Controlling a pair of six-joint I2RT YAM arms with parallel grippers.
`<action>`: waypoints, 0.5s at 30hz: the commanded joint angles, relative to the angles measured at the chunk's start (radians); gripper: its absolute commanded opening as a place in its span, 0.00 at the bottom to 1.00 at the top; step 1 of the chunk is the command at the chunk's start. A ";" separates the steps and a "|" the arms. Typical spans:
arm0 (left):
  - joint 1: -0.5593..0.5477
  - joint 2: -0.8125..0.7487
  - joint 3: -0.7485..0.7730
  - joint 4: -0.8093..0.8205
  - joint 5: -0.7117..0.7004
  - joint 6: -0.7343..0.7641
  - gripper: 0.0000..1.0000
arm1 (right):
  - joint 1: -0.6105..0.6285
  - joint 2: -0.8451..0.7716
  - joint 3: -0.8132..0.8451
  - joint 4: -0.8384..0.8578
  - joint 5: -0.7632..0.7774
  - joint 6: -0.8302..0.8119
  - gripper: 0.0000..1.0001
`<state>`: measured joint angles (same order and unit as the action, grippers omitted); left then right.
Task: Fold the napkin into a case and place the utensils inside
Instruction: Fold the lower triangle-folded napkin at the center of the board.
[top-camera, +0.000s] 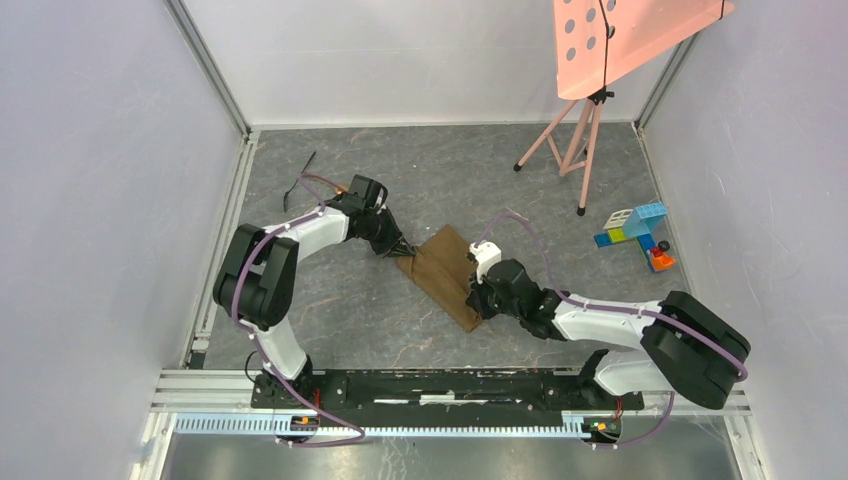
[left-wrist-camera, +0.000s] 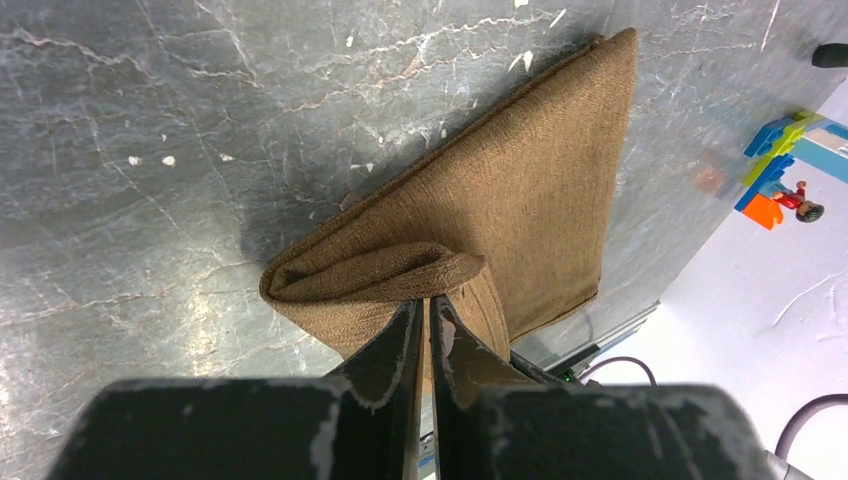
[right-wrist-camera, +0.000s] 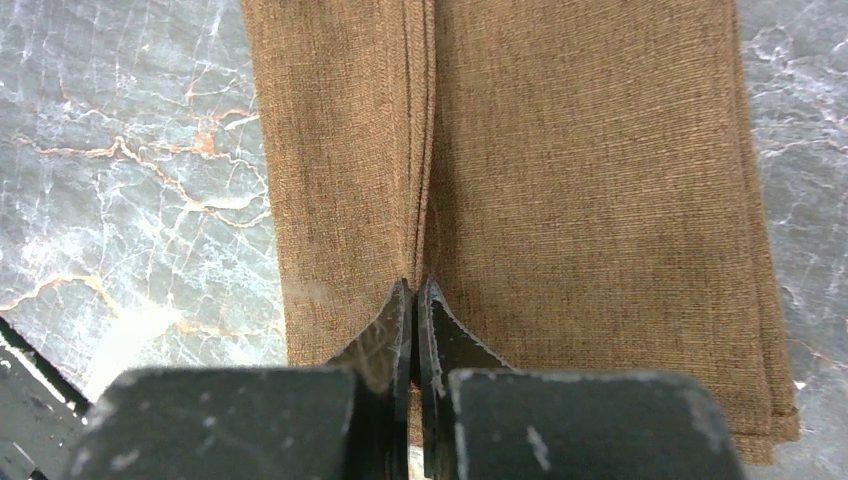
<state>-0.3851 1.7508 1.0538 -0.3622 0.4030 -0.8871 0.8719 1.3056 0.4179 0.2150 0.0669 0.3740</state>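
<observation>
Nearest the arms' bases, the right gripper (right-wrist-camera: 415, 288) is closed tight. Its tips are set down on the napkin (right-wrist-camera: 590, 200), right where two folded edges meet in a seam. Whether it pinches any cloth or merely pins it, I cannot tell.

The napkin lies on the desk (top-camera: 335, 320) between the two arms as a narrow brown oblong, slanting away to the left. At its farther end the left gripper (left-wrist-camera: 428, 302) is closed on a raised lip of cloth, lifted into a small roll above the layers beneath.

To my eye the folding is in its last stage, with the case being shaped or its mouth opened. The next move calls for drawing that lip gently with the near end pinned, so the layers do not slide.

Beyond, well apart from the cloth, the black utensil (top-camera: 298, 178) lies near the far left wall, not yet inside. The spoon I cannot pick out for sure.
</observation>
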 joint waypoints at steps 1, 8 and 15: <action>-0.003 0.025 0.039 0.031 0.043 0.043 0.12 | -0.004 -0.026 -0.018 0.048 -0.049 0.033 0.00; -0.004 0.064 0.040 0.042 0.040 0.060 0.12 | -0.004 -0.042 -0.049 0.047 -0.005 0.057 0.00; -0.007 0.097 0.044 0.077 0.065 0.063 0.14 | -0.004 -0.085 -0.063 0.030 0.010 0.059 0.00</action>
<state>-0.3885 1.8351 1.0679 -0.3317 0.4290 -0.8719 0.8719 1.2503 0.3721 0.2310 0.0521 0.4229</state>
